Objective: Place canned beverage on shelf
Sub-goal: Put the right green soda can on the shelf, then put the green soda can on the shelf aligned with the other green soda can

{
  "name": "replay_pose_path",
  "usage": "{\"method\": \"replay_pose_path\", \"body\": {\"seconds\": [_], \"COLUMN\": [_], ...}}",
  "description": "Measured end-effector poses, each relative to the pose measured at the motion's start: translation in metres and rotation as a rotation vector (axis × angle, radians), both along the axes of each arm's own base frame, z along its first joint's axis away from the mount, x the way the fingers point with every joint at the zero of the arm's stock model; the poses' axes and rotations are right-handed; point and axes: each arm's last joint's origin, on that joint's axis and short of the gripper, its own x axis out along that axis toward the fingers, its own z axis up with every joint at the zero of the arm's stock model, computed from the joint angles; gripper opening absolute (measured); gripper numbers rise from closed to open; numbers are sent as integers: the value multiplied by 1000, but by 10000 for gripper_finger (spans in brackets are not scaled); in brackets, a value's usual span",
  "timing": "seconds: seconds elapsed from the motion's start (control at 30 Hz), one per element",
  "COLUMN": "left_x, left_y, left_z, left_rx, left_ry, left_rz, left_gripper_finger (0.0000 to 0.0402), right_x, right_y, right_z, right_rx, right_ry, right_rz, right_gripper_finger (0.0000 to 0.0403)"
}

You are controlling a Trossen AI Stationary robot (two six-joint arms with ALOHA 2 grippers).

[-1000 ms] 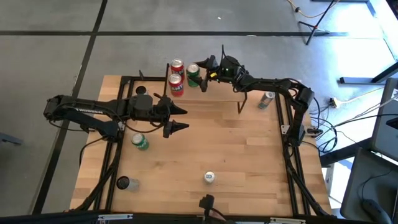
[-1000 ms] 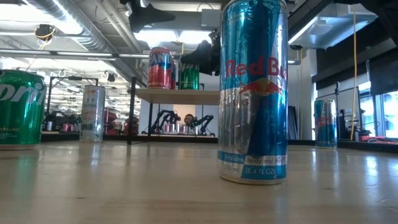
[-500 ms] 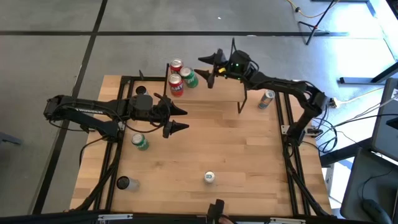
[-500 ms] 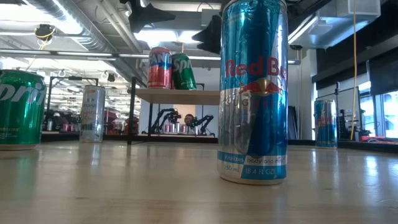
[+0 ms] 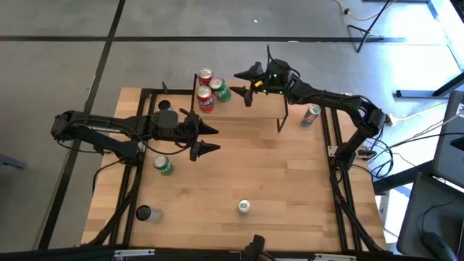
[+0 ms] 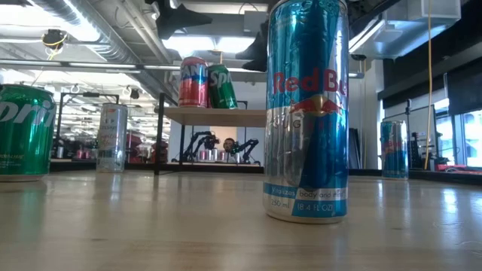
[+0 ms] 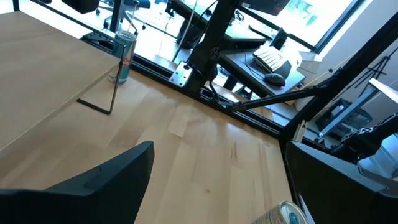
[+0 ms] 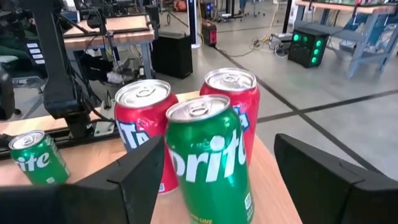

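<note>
The shelf (image 6: pixel 215 115) stands at the table's far edge with three cans on its wooden top. Two are red (image 5: pixel 206 76) (image 5: pixel 205 98). The third is a green Sprite can (image 8: pixel 208 158) that stands beside them and, in the low view, leans a little toward a red one (image 6: pixel 193 81). My right gripper (image 5: pixel 249 84) hovers open just right of the green can. Its fingers (image 8: pixel 134 180) point toward the can without touching it. My left gripper (image 5: pixel 206 138) waits open above the table's left middle, and nothing is between its fingers (image 7: pixel 93 186).
A blue Red Bull can (image 5: pixel 244 206) stands near the front edge, close to the low camera (image 6: pixel 306 113). Another Sprite can (image 5: pixel 163 165) and a silver can (image 5: pixel 147 213) stand on the left. A blue can (image 5: pixel 311 115) stands right of the shelf's leg (image 5: pixel 283 119).
My right gripper has risen and drawn back from the green can toward the table's right. The can has shifted a little toward the red cans and now leans slightly, where it stood upright a second ago.
</note>
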Motion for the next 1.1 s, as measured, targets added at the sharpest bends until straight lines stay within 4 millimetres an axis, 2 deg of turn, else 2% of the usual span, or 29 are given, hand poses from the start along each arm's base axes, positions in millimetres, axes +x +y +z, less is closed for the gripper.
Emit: {"method": "replay_pose_path", "body": {"seconds": [0.23, 0.33, 0.43, 0.57, 0.7, 0.93, 1.1], "left_x": [-2, -3, -8, -23, -47, -78, -79], "left_y": [-1, -1, 0, -3, -11, -24, -28], "left_z": [2, 16, 33, 52, 62, 51, 45], "left_rx": [-103, -95, -82, -99, -216, -326, -327], "left_ry": [-4, -18, 69, 268, 470, 771, 782], "left_rz": [16, 25, 40, 97, 173, 343, 380], "left_gripper_finger": [359, 354, 353, 353, 353, 353, 353], "right_x": [-23, -35, -44, -47, -43, -30, -23], "right_y": [14, 24, 36, 55, 75, 98, 109], "right_z": [29, 41, 50, 51, 46, 37, 35], "right_rx": [1, 16, 39, 74, 102, 84, 64], "right_ry": [-3, 10, 30, 82, 149, 215, 221], "right_rz": [2, 29, 61, 124, 185, 218, 211], "right_gripper_finger": [289, 289, 289, 289, 289, 289, 289]}}
